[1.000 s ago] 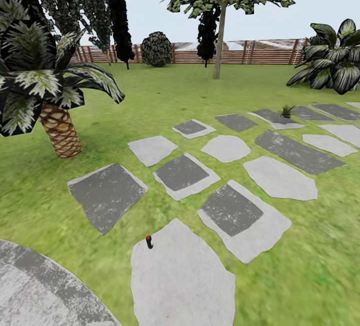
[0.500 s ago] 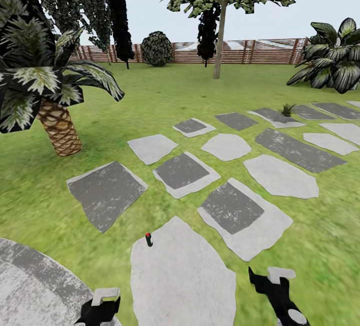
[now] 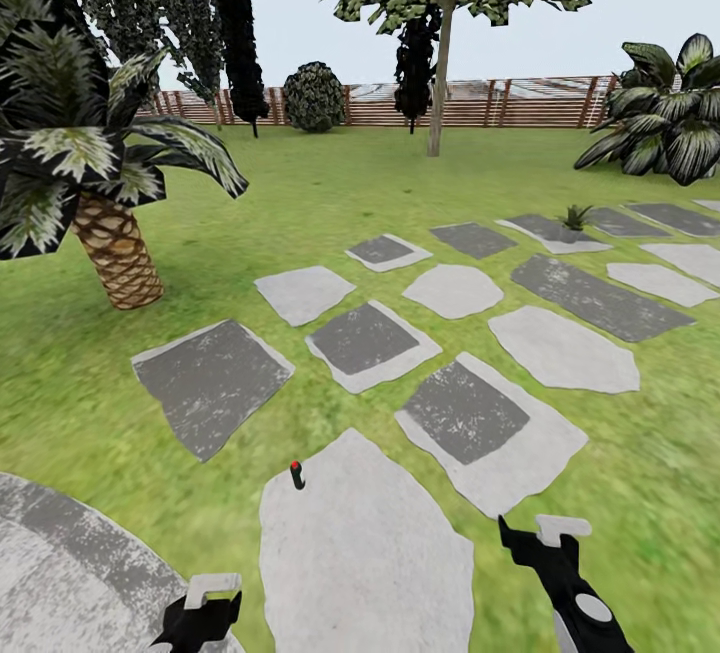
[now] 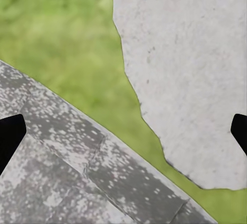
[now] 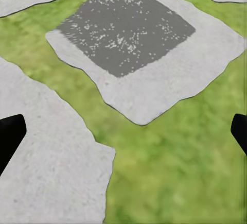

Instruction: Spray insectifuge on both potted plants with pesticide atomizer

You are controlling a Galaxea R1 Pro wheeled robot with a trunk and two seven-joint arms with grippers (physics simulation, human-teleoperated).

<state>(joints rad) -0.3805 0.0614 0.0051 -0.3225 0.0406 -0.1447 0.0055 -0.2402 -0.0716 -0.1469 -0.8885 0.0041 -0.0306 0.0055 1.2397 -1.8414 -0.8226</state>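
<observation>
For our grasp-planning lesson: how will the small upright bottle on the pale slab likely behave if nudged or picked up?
The pesticide atomizer stands slim and upright, so a sideways nudge would probably tip it. It looks small, so likely light. Once down on the flat stepping slab, it may roll.

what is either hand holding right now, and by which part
Nothing. Both the left hand and right hand are open and empty; the spray bottle stands untouched on a stone slab ahead.
</observation>
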